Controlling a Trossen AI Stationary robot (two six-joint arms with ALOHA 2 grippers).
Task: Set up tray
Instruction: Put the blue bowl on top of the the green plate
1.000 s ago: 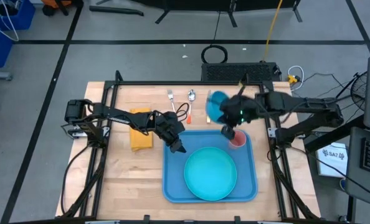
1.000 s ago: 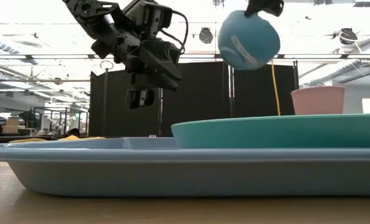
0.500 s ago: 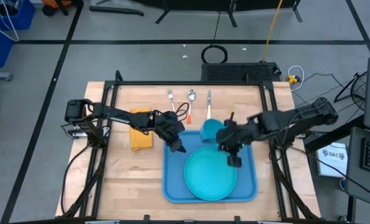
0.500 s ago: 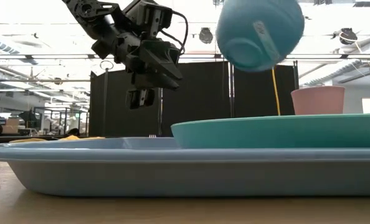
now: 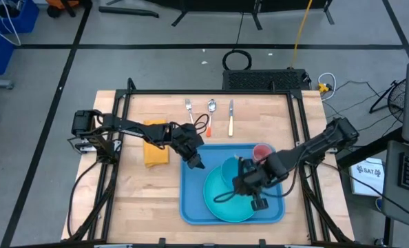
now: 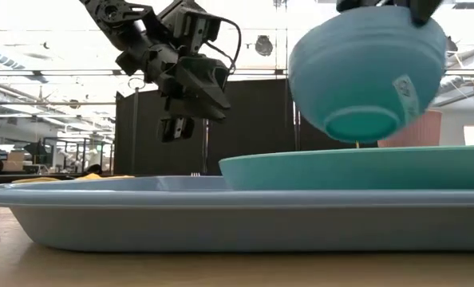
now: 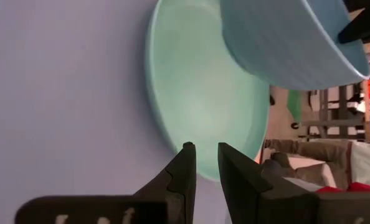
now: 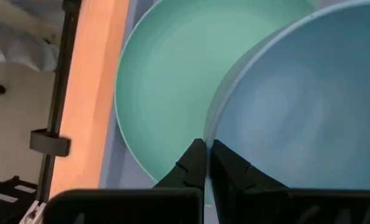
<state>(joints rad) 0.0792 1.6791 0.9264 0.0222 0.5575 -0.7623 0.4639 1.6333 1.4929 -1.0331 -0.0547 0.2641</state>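
Your right gripper [image 8: 205,163], clamped on rim of round blue plastic bowl [image 6: 366,76], has swung from table's far edge to above round teal plate [image 5: 226,200] on large blue plastic tray [image 5: 191,207]; placement looks imminent. Left gripper [image 7: 202,163], fingers slightly apart, hovers empty over tray's corner.

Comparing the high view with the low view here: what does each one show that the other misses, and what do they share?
Only the high view fully shows the cutlery and the yellow cloth on the table. Only the low view shows the bowl's underside hanging clear above the plate. Both show the tray, the plate, the pink cup, the right gripper holding the bowl, and the left gripper hovering over the tray.
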